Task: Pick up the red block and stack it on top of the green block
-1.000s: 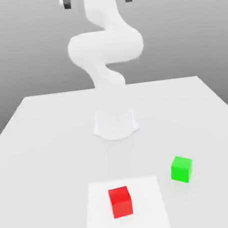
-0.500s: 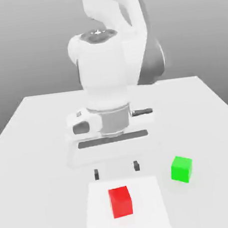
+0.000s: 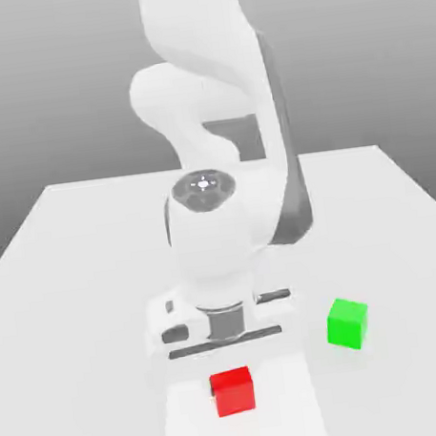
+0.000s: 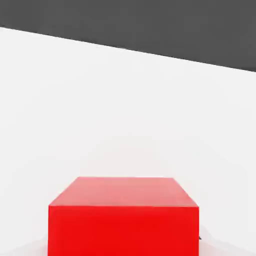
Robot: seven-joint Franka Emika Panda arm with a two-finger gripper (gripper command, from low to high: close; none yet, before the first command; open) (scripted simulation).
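The red block [image 3: 234, 391] rests on a lighter square patch [image 3: 289, 415] near the table's front edge. My gripper [image 3: 227, 357] has come straight down over it, and the white hand [image 3: 221, 329] covers the block's far edge. In the hand view the red block [image 4: 123, 220] looms very close and centred, with a dark fingertip [image 4: 200, 238] at its side. The gripper is shut on the red block, which still touches the table. The green block [image 3: 347, 322] stands apart, toward the exterior view's right of the red one and a little farther back.
The white table [image 3: 69, 307] stretches wide around both blocks. The arm's base and bulky links [image 3: 212, 98] rise behind the hand at the table's middle.
The arm swung down from high above until the hand sat right over the red block. The fingers, wide apart half a second ago, have closed. Neither block has moved.
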